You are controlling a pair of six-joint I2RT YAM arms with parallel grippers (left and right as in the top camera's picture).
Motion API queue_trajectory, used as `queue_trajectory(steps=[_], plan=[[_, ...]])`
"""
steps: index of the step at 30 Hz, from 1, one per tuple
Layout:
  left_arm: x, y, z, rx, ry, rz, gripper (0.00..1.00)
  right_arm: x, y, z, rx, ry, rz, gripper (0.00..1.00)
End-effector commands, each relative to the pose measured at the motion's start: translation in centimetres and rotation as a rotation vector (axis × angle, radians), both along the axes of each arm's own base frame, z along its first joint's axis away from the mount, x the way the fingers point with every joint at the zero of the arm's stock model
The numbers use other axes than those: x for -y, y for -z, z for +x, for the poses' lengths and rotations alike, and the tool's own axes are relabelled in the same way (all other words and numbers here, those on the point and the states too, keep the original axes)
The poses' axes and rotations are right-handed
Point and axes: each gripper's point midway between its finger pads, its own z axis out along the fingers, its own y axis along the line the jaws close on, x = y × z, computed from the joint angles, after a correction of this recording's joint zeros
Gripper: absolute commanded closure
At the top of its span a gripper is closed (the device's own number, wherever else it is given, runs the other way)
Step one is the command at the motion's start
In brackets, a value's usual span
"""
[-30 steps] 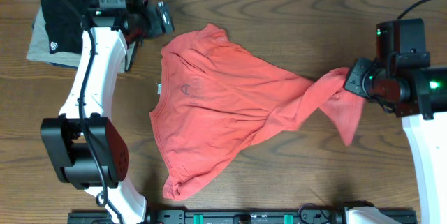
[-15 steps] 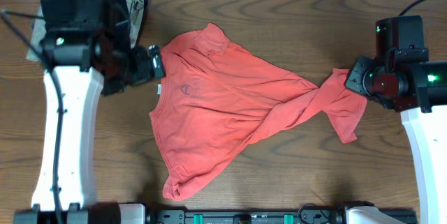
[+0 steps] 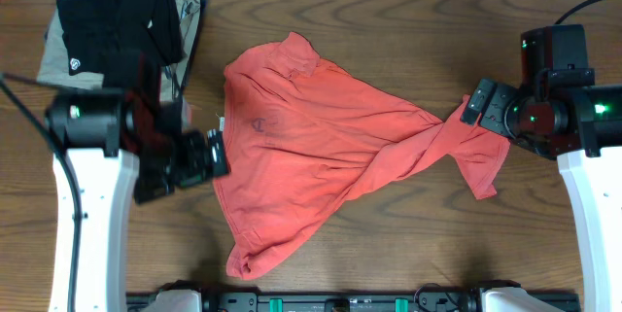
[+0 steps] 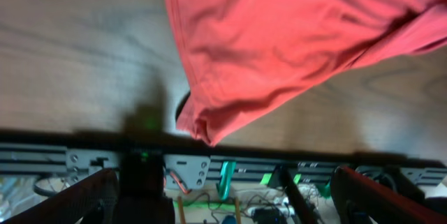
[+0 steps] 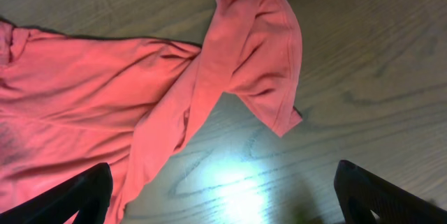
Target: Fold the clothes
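The right pincer (image 3: 475, 104) is hanging wide open, having just let go of the sleeve (image 3: 481, 161) of the red-orange T-shirt (image 3: 311, 147), which is now lying crumpled and unfolded on the tabletop (image 3: 389, 20), while the left pincer (image 3: 216, 152), also released, is hovering at the T-shirt's left edge.

item: red-orange short-sleeved T-shirt (image 3: 311, 147) | state: unfolded, rumpled, creased across the middle | pose: lying flat, broad part to the left, one narrow twisted end (image 3: 481, 161) stretched out to the right | place: middle of the wooden bench (image 3: 389, 20)
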Motion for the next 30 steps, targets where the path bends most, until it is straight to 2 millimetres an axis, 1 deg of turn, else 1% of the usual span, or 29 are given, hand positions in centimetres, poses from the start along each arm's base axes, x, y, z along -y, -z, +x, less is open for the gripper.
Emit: queue_trajectory(steps=[1, 5, 8, 14, 17, 20, 25, 30], plan=[[0.3, 1.8, -2.6, -0.028, 0.005, -0.020, 0.02, 0.1, -0.1, 0.1, 0.002, 0.009, 0.005, 0.01], [0.7, 4.4, -4.8, -0.068, 0.008, -0.019, 0.02, -0.2, -0.2, 0.5, 0.016, 0.003, 0.021, 0.01], [1.8, 6.4, -6.1, -0.119, 0.041, -0.034, 0.02, -0.8, -0.3, 0.8, 0.029, -0.011, 0.053, 0.01], [4.5, 10.4, -7.1, -0.168, 0.107, -0.041, 0.02, -1.2, -0.3, 0.9, 0.029, -0.020, 0.069, 0.01], [5.1, 12.1, -7.9, -0.205, 0.116, -0.025, 0.02, -1.1, -0.2, 0.6, 0.018, -0.032, 0.064, 0.01], [5.0, 13.3, -9.0, -0.257, 0.094, -0.008, 0.02, -1.1, -0.1, 0.4, 0.007, -0.058, 0.051, 0.01], [5.0, 15.2, -9.2, -0.270, 0.022, -0.005, 0.02, -1.1, -0.1, 0.4, 0.006, -0.065, 0.048, 0.01], [5.6, 16.7, -9.2, -0.266, -0.004, -0.041, 0.02, -1.1, -0.2, 0.7, 0.019, -0.065, 0.049, 0.01]])
